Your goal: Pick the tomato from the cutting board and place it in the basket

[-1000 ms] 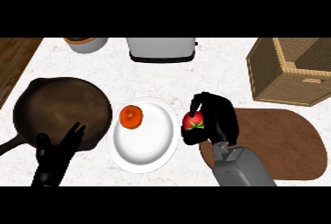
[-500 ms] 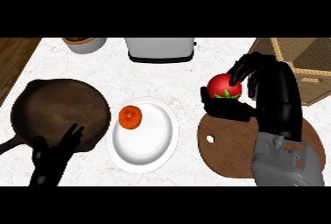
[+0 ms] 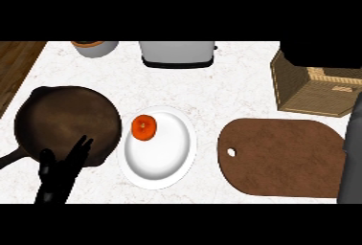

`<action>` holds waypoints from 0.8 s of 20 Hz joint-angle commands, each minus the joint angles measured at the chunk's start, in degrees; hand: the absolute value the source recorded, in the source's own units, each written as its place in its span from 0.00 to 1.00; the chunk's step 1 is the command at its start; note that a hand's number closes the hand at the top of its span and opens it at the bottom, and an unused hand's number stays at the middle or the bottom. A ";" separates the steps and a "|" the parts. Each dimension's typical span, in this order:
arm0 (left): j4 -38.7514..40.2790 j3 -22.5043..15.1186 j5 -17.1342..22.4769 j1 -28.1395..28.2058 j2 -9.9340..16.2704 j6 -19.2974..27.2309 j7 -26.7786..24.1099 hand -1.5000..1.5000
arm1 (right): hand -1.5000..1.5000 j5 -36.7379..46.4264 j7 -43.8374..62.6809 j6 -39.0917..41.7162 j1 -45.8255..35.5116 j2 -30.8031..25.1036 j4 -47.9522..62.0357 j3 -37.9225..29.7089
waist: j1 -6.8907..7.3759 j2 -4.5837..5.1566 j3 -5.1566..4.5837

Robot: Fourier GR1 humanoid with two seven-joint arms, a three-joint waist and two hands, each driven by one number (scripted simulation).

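The brown cutting board [image 3: 290,158] lies bare at the lower right. The tomato shows nowhere. The woven basket [image 3: 311,88] stands at the upper right, and my right hand [image 3: 322,53] is a dark mass over its far part, hiding what is inside. Its grey forearm [image 3: 351,162] runs up the right edge. My left hand [image 3: 60,167] rests open at the lower left, its straight fingers over the rim of the dark pan [image 3: 67,124].
A white plate [image 3: 166,158] with an orange round piece [image 3: 144,127] sits between pan and board. A grey toaster [image 3: 176,53] and a small grey pot [image 3: 94,47] stand at the back. A wooden surface [image 3: 17,62] borders the counter at far left.
My right hand has carried the tomato up and to the right, from the board to above the basket, where the tomato is now out of sight. The left hand stayed put.
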 commanded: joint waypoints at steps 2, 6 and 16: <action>4.44 -0.35 -2.03 -0.61 -0.96 1.18 -1.03 0.50 | 1.00 -4.95 -4.14 2.18 -3.03 -6.89 7.58 -7.76 | -0.15 0.34 -0.29; 5.93 0.53 -0.47 -3.09 -1.35 0.38 -0.18 0.50 | 1.00 -5.25 -8.50 1.57 -4.76 -9.70 16.26 -8.62 | 0.02 0.45 -0.30; 3.18 -0.50 -1.98 -1.53 -1.64 0.48 0.64 0.50 | 1.00 -5.27 -23.82 -10.37 -3.93 -9.56 34.99 -11.26 | 0.70 0.61 -0.26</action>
